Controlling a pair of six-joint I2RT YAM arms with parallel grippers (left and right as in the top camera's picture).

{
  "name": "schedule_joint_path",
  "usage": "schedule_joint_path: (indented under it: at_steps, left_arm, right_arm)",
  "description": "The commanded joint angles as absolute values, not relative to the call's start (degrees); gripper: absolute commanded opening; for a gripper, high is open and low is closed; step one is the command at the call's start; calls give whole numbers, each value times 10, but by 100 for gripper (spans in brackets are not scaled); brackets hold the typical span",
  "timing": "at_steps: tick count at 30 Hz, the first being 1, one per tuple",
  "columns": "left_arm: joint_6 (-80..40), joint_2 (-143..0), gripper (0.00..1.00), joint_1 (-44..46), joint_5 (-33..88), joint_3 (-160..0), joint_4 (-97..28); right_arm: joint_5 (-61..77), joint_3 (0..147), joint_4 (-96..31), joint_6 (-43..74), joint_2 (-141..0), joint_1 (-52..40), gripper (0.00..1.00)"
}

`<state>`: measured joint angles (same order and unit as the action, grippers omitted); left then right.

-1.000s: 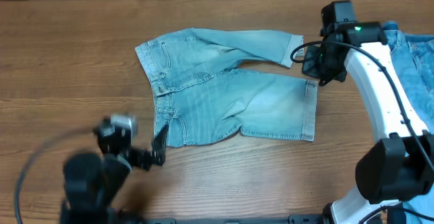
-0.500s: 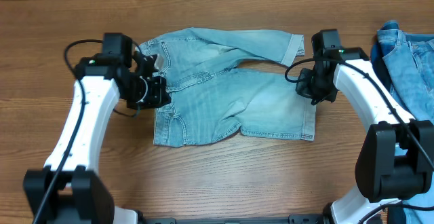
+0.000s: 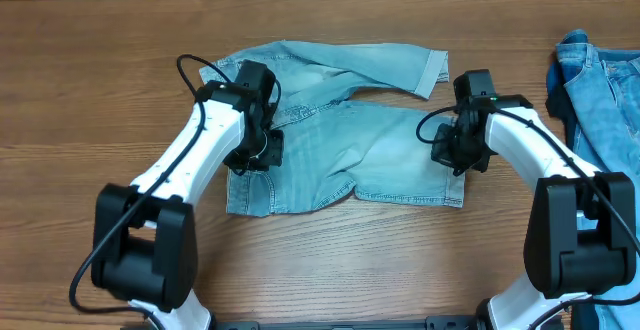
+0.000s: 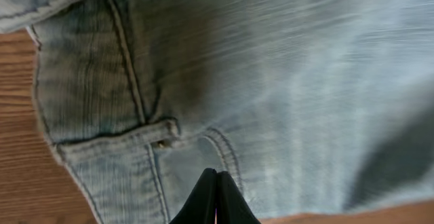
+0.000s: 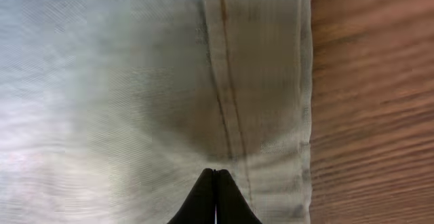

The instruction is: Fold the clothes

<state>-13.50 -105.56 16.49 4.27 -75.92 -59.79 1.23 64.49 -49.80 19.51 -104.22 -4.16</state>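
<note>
Overhead view has the shorts (image 3: 340, 140) lying spread out flat on the tabletop (image 3: 100, 90), waistband to the left and both legs pointing right. The far leg kicks up at an angle and the near leg lies pretty straight. No fold in them yet as far as anyone can see, so the job is basically at the start: everything still has to be doubled over and tidied.

The left arm (image 3: 200, 160) reaches in over the waistband end on the near side. The right arm (image 3: 530, 145) sits over the far end of the near leg. So each one is parked at one end of the same leg, which looks like a setup for grabbing both ends and flipping that half over the other. That's just a guess, though.

Left wrist cam: the left fingers (image 4: 207, 200) are pressed together into a point, hovering right over the denim just below the pocket corner (image 4: 163, 139). No cloth shows between them, so nothing is grabbed.

Right wrist cam is the same story. The right fingers (image 5: 205, 197) are together, right above the stitched hem (image 5: 264, 81), with bare wood just beside it. It's hard to tell if the tips actually touch the fabric.

Off at the right edge there's a deeper-blue denim garment (image 3: 600, 80), well apart from the shorts and not part of this.

What's left: open up, pinch the fabric at both ends, then do the actual folding.
</note>
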Motion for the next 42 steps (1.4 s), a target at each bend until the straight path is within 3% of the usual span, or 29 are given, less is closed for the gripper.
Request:
schedule_joint_path:
  at_steps: [1,7,12,21,23,24,28,30,31,32,33,35,41,42]
  left_arm:
    - [-151,-1096,4,166,23,-761,-594]
    - [-155,-1157,4,165,3,-759,-587]
    - [-215,-1175,4,165,-94,-759,-638]
    - [-223,-1173,4,165,-95,-760,-738]
    - [-223,-1169,4,165,-94,-783,-741]
    - [-224,-1167,4,165,-94,-799,-749]
    - [-223,-1133,4,166,-90,-963,-817]
    - [-223,-1105,4,165,-90,-1011,-798]
    - [-223,-1099,7,165,-90,-1013,-778]
    - [-223,-1098,6,165,-90,-1013,-751]
    - [-223,-1103,4,165,-90,-1004,-717]
    - [-223,-1119,4,165,-90,-976,-658]
    - [-223,-1164,4,165,-89,-945,-507]
    - [-223,-1170,12,165,-88,-945,-492]
  right_arm:
    - [14,617,-481,197,-1041,-40,4]
    - [-55,580,-445,163,-1041,-40,4]
    - [-142,580,-442,161,-1041,-28,4]
    - [-100,582,-507,168,-1040,-3,4]
    - [-93,601,-502,168,-1040,-3,33]
    - [-87,621,-507,167,-1040,-3,40]
    - [-41,757,-581,163,-1040,-4,47]
    - [-34,821,-595,163,-1040,-4,47]
    - [-33,835,-586,163,-1040,-4,41]
    - [-31,841,-550,163,-1040,-4,31]
    - [-16,839,-513,148,-1041,-4,16]
    - [34,836,-447,114,-1042,-4,4]
    - [79,836,-329,27,-1065,-22,4]
    - [79,836,-317,25,-1079,-28,4]
